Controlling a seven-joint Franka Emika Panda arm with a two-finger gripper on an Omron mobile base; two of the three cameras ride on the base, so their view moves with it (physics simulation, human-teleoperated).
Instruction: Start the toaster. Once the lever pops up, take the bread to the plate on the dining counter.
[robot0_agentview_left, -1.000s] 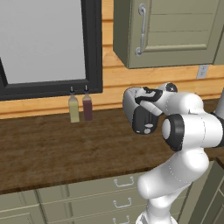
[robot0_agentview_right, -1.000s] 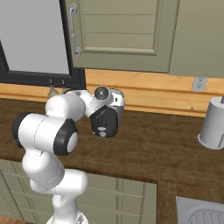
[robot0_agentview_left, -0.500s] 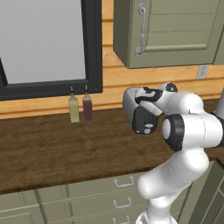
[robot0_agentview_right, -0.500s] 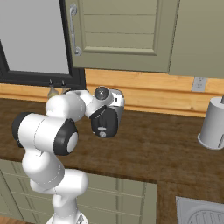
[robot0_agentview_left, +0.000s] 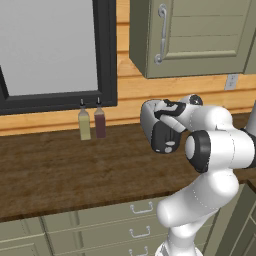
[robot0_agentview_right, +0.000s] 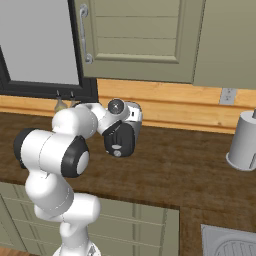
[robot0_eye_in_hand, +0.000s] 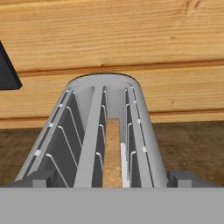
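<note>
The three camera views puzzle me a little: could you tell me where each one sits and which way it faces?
Left base view: behind the arm's left, looking forward and down at two bottles under the window; arm at lower right.
Right base view: behind its right, facing the wood counter; arm at lower left.
Hand view: on the hand, looking down the toaster slots, bread in one, open finger tips below.
Both base views share the gripper and the wall cabinet.

Kitchen: wood countertop (robot0_agentview_left: 75, 170), drawers (robot0_agentview_left: 135, 232), wall cabinets (robot0_agentview_right: 140, 40)

One toaster (robot0_eye_in_hand: 105, 131), one bread slice (robot0_eye_in_hand: 112, 153), two bottles (robot0_agentview_left: 92, 121), one paper towel roll on a holder.
</note>
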